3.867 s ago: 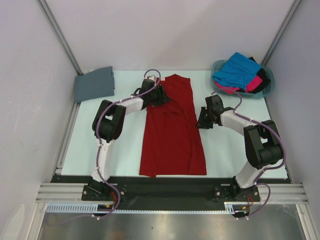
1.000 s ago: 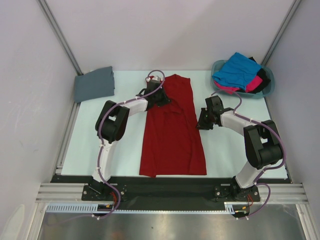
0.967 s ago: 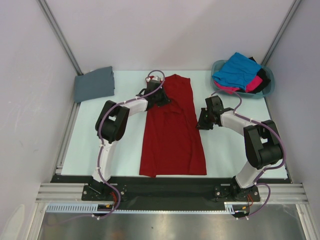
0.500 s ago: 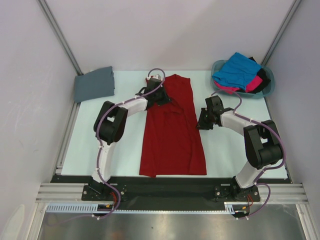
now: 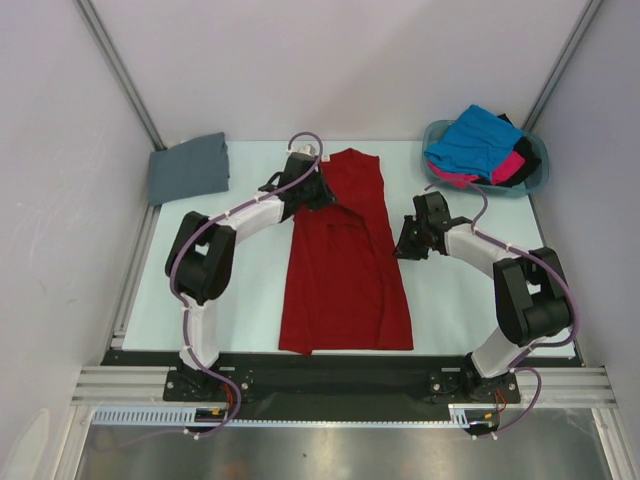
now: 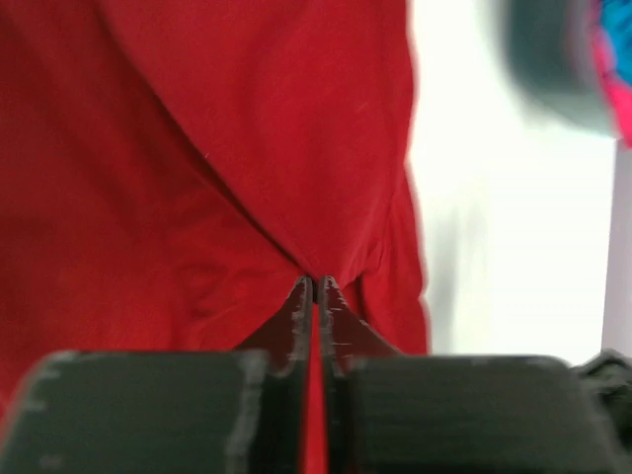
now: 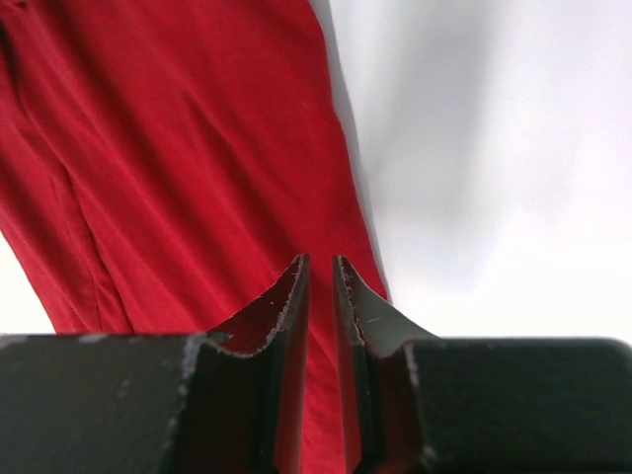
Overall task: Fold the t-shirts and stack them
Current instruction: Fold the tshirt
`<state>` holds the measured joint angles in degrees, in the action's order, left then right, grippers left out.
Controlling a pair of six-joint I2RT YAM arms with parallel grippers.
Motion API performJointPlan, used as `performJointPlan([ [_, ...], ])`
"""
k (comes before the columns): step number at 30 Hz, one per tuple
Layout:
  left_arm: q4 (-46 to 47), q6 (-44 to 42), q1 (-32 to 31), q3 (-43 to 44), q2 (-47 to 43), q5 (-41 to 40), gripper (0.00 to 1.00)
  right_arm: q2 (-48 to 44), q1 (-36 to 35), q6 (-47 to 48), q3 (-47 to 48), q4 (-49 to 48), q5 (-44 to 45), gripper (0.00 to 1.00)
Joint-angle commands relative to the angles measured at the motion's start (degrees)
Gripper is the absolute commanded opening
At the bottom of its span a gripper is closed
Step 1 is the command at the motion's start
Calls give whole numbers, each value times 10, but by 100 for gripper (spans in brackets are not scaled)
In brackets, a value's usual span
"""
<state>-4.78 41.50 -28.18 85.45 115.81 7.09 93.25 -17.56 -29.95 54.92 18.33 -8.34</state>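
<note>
While left hand point(image 5: 320, 192) (clamped) grips red t-shirt point(image 5: 345, 270), elbow point(image 5: 198, 262) swung outward

The red shirt point(image 5: 345, 260) and grey shirt point(image 5: 188, 168) are soft matt cloth; the basket point(image 5: 537, 178) is smooth plastic, the table point(image 5: 250, 290) smooth and matt.

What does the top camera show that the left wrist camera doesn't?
Only the top view: the folded grey t-shirt, and the right gripper at the right edge of the red t-shirt. Only the left wrist view: the left gripper shut, pinching a ridge of red cloth. Both: the red t-shirt and the teal basket, blurred in the wrist view.
</note>
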Motion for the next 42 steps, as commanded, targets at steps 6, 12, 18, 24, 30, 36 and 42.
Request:
performJointPlan([
  [6,-21,1,-6,-62,-24,-7,64,-30,-3,2,-3,4,8,20],
  [12,-22,-19,-6,-72,-50,-33,91,-37,-3,1,-6,7,12,20],
  [18,5,-48,-24,-127,-103,-19,100,-75,-4,1,-9,38,47,20],
  [24,41,-49,-113,-213,-174,10,100,-149,-5,-2,-46,65,63,23],
  [30,147,-8,-154,-263,-166,56,95,-212,-5,-5,-79,85,76,24],
  [36,252,25,-158,-287,-123,62,86,-262,-5,1,-92,107,83,26],
  [42,346,60,-158,-268,-40,90,66,-272,-5,7,-97,114,83,27],
])
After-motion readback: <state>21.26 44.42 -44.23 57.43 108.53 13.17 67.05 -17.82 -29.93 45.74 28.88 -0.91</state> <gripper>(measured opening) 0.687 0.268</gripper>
